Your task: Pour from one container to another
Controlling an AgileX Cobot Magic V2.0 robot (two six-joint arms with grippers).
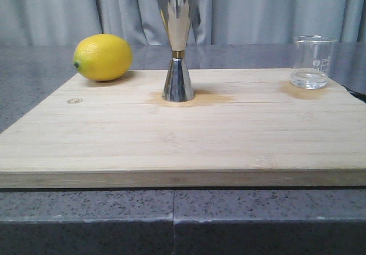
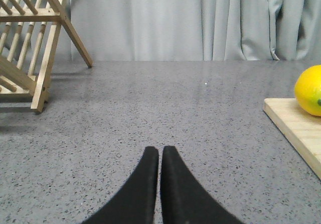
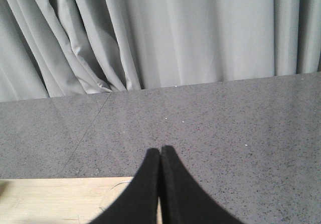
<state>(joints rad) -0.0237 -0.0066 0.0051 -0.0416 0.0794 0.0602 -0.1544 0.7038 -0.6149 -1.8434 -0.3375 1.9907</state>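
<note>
Grey pleated curtain point(image 1: 68, 9) behind a speckled grey countertop point(image 1: 171, 209), evenly lit perhaps

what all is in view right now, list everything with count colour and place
beaker: 1, clear glass, a little clear liquid inside, back right corner of the board
jigger: 1, shiny steel with a gold waist band, upright at back centre of the board
lemon: 1, yellow, back left corner of the board
board: 1, pale wood, on the counter
counter: 1, grey speckled
rack: 1, light wood, on the counter beyond the board's left edge
curtain: grey, behind
left gripper: black, shut, over bare counter
right gripper: black, shut, by the board's edge
</note>
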